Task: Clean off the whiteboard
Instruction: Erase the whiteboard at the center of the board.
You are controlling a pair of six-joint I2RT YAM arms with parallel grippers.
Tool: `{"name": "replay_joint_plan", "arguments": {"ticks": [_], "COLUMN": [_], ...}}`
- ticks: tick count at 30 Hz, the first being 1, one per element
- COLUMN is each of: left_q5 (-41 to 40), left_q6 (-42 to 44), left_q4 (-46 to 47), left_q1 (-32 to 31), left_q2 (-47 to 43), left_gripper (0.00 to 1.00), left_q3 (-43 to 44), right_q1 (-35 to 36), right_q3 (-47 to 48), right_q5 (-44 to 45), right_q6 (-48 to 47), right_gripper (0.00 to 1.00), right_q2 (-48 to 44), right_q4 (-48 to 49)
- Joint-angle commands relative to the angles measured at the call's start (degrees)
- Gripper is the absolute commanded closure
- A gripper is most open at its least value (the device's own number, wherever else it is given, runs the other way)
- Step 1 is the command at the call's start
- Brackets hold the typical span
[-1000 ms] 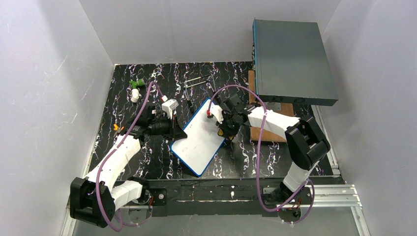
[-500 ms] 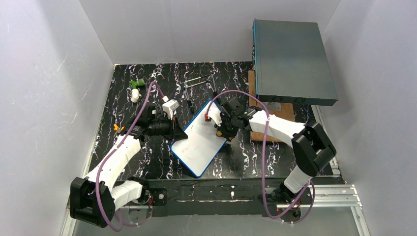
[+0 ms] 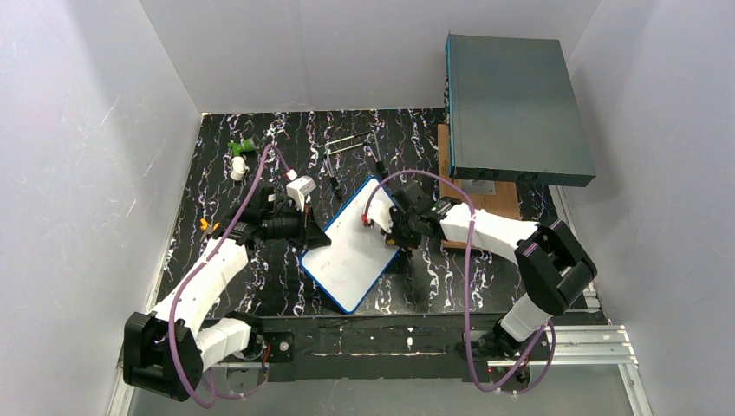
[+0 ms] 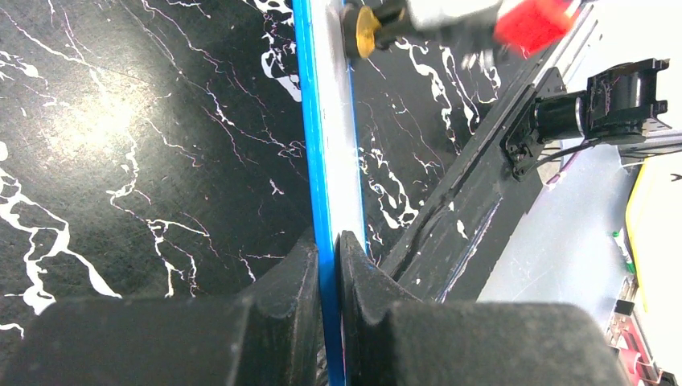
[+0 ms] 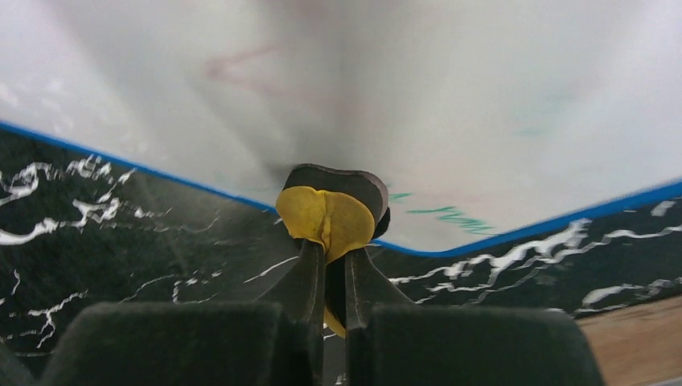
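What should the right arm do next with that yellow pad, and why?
Probably sweep the yellow pad over the green writing beside it: the right gripper is shut on the pad at the edge of the whiteboard, and the left gripper clamps the frame.

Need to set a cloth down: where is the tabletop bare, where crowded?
Bare: the tabletop between the whiteboard and the front rail, and the back stretch between the metal rods and the grey box. Crowded: the middle, where the left pincer clamps the board's frame and the right pincer holds a yellow pad by its edge.
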Motion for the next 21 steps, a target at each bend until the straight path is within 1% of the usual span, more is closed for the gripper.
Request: {"name": "replay_joint_plan", "arguments": {"ticks": [1,8,13,16,19,21], "left_q5": [-0.78,-0.71,-0.58,-0.45,-0.44,-0.53], "left_q6": [6.13,6.02,6.05,6.02,6.02,6.03], "left_q4": [-1.02,-0.97,-0.79,-0.75,-0.77,-0.75], "left_q1": [-0.32,-0.14,0.11,0.1,0.06,0.17], "left_q2": [0.69,0.62,0.68,0.8,0.73,0.8], "left_gripper": [1.0,1.0,1.0,1.0,1.0,1.0], "left_q3": [-1.24,-1.34,-1.38,-1.33,-1.35,-1.45], "right_q1": [4.09,7.75,7.98,7.93,7.96,7.81], "right_q3": [-4.68,-5.27,-2.92,-1.11,-0.19,-0.48], "right_q5": [2.02,2.8,0.4,0.73,3.0,7.44], "right_q6": [-3.96,-3.45,-0.69,2.13,4.75,6.03], "right_gripper": [0.99,0.99,0.99,0.99,0.99,0.99], "right_q2": [0.51,1.91,0.67,0.3,0.18,-0.09], "right_q4": [-6.07,-8.72,-8.6,-7.97,-6.28,-4.1]}}
